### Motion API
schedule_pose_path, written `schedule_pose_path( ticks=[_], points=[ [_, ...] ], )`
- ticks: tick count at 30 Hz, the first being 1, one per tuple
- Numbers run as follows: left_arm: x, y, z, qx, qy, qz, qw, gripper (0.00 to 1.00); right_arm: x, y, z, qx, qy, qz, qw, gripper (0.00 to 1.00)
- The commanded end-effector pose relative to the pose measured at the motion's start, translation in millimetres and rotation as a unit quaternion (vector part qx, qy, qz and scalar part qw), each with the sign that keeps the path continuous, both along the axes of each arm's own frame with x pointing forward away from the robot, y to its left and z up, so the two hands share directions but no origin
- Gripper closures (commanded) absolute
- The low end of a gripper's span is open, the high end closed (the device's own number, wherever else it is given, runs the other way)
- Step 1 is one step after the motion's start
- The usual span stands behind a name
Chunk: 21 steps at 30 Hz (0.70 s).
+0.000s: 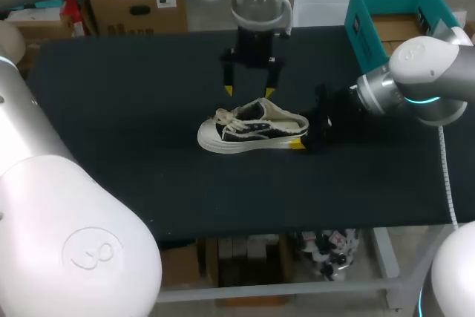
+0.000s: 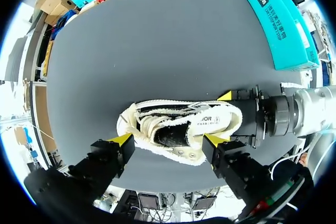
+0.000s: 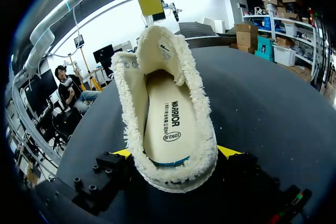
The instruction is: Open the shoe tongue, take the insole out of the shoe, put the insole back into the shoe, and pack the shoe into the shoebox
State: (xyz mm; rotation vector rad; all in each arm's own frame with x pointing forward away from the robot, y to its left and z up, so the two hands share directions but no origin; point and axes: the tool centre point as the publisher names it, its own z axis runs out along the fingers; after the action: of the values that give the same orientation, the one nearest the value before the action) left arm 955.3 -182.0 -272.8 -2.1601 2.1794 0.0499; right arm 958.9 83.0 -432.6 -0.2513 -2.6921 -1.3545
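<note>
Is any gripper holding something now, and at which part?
The right gripper holds the shoe by its heel, one finger on each side. The left gripper is open, holding nothing.

The head view looks down from high behind the robot onto the whole tabletop, far from the shoe. The left wrist view faces almost straight down over the shoe, close. The right wrist view sits low at its heel, looking along the inside, very near. All three share the shoe.
</note>
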Motion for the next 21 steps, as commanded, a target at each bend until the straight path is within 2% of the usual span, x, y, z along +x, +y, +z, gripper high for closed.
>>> schedule_pose_path(
  ticks=[1,3,7,18,21],
  points=[
    [7.0,-10.0,-3.9,0.015,0.012,0.007,1.000,0.24,-2.1,4.8,-14.5,0.002,0.003,0.003,1.000,1.00],
    [6.9,-12.5,-4.8,0.018,0.014,0.009,1.000,0.27,-2.1,4.8,-14.5,0.002,0.003,0.003,1.000,1.00],
    [5.9,-18.4,-6.7,0.023,0.025,0.010,0.999,0.26,-2.1,4.8,-14.5,0.002,0.003,0.003,1.000,1.00],
    [-0.6,-26.6,-19.5,0.041,0.045,0.015,0.998,0.39,-2.1,4.8,-14.5,0.002,0.003,0.003,1.000,1.00],
    [-2.0,-26.3,-22.9,0.044,0.051,0.019,0.998,0.39,-2.1,4.8,-14.5,0.002,0.003,0.003,1.000,1.00]
  ],
)
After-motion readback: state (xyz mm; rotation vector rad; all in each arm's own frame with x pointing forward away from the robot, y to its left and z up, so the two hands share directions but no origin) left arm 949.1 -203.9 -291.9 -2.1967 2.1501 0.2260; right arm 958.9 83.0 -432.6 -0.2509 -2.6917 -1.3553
